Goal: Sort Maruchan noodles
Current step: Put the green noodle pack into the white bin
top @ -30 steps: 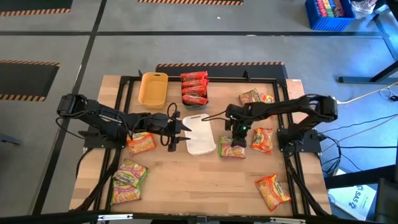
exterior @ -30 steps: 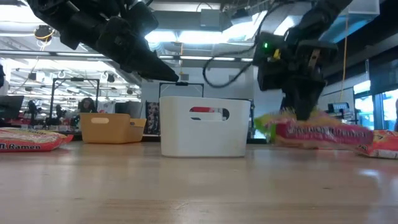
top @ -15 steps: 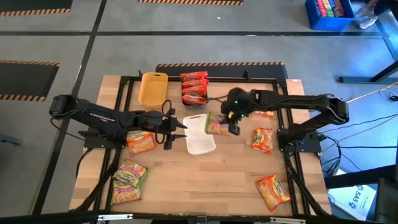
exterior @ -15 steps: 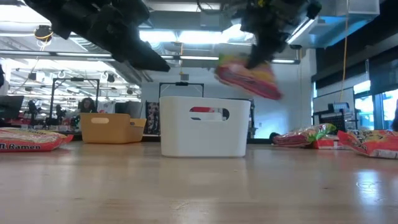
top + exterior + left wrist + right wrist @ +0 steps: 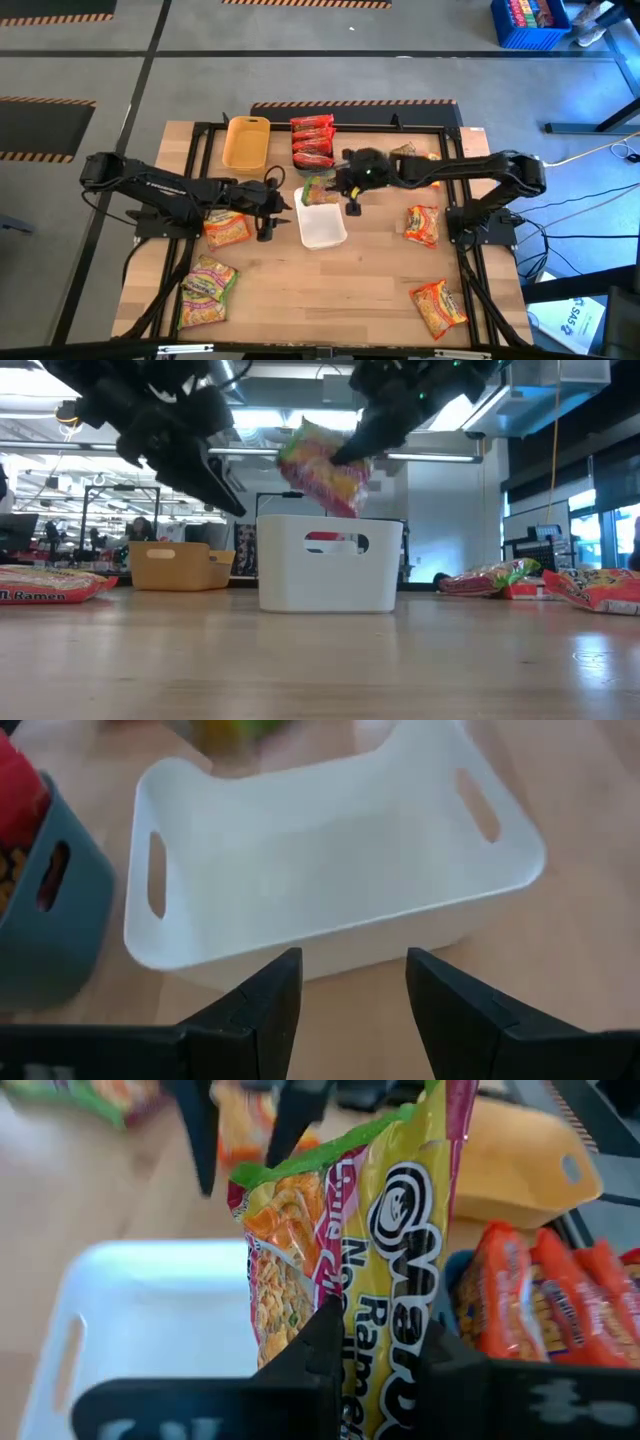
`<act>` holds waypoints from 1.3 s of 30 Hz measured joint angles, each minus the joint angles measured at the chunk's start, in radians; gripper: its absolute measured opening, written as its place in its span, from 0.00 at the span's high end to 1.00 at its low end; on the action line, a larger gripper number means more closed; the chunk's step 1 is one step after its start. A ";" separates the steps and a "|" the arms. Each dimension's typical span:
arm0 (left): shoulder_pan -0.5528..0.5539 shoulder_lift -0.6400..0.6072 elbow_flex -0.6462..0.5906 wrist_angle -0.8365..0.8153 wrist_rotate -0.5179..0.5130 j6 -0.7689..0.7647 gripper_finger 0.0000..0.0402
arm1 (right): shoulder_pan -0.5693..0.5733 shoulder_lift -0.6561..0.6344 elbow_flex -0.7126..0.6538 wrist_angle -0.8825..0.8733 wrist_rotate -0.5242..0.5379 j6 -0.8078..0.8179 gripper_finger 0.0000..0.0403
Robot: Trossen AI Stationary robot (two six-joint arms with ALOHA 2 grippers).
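Observation:
A green-pink Maruchan noodle packet (image 5: 319, 188) hangs over the far end of the white tray (image 5: 322, 228), with my right gripper (image 5: 375, 1365) shut on it. My left gripper (image 5: 350, 992) stands open, nothing between its fingers, just left of the white tray (image 5: 330, 870) and pointing at it. Red packets (image 5: 312, 142) lie in a dark tray at the far side. More packets lie flat on the table: an orange one (image 5: 227, 229) at the left, green-pink ones (image 5: 207, 283) at the near left, and others (image 5: 422, 224) at the right. My right gripper pinches the green-pink packet (image 5: 372, 1315) between its two fingers, near one end. The fingers come slanting down from the table's right side. The packet (image 5: 322, 465) sticks out beyond the fingertips, tilted, lifted clear above the white tray's rim (image 5: 330, 520).
A yellow tray (image 5: 246, 143) stands at the far left beside the dark tray (image 5: 40, 935) of red packets. One packet (image 5: 438, 305) lies near the right front corner and another (image 5: 415, 156) at the far right. Bare wood lies in front of the white tray.
My right gripper has lifted the green-pink packet off the table right of the white tray, carried it up and toward the left over the tray's far end, and rolled its wrist. My left gripper has drawn back a little toward the left edge and tipped further down.

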 joint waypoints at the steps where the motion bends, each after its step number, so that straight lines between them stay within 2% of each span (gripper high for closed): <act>1: 0.006 0.009 0.000 0.001 -0.003 0.000 0.57 | 0.009 0.019 0.000 0.012 0.020 -0.011 0.92; 8: 0.051 0.037 0.000 -0.001 -0.005 -0.019 0.57 | 0.052 0.138 0.000 0.032 0.206 -0.078 0.92; 13: 0.081 0.037 0.000 -0.002 -0.005 -0.041 0.57 | 0.056 0.190 0.000 0.077 0.244 -0.108 0.91; 19: 0.117 0.037 0.000 0.002 -0.013 -0.077 0.57 | 0.057 0.214 0.000 0.054 0.375 -0.108 0.91; 26: 0.123 0.037 0.000 0.002 -0.068 -0.097 0.57 | 0.056 0.214 0.000 0.048 0.376 -0.060 0.91; 30: 0.123 0.037 0.000 0.005 -0.068 -0.097 0.57 | 0.055 0.221 0.001 0.039 0.306 -0.054 0.91; 39: 0.122 0.037 0.000 0.009 -0.068 -0.097 0.57 | 0.056 0.282 0.008 0.089 0.374 -0.055 0.89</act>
